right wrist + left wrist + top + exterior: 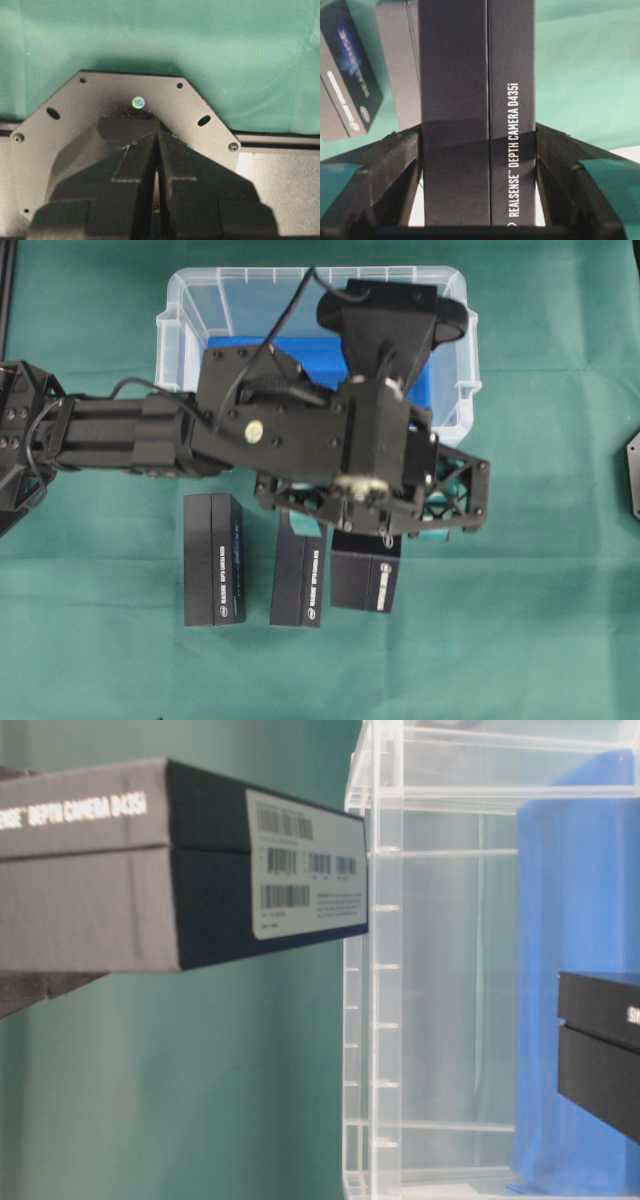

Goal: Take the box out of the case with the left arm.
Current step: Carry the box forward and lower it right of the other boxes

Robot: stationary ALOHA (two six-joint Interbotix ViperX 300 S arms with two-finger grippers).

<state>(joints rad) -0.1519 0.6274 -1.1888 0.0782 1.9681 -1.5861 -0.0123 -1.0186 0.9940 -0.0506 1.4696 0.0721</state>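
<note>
- The left gripper (479,200) pinches a black RealSense box (477,115) between its teal-padded fingers (600,175), outside the case.
- Two more boxes (212,560) lie beside it on the green cloth (520,640).
- The case (190,300) sits behind.
- The right gripper (156,165) is pressed together.

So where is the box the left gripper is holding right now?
Overhead, the held box hangs in the left gripper over the green cloth, just outside the case, right of two other boxes.

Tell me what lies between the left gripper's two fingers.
A black RealSense box fills that gap, with both fingers pressed against its long sides. The left wrist view shows it plainly.
</note>
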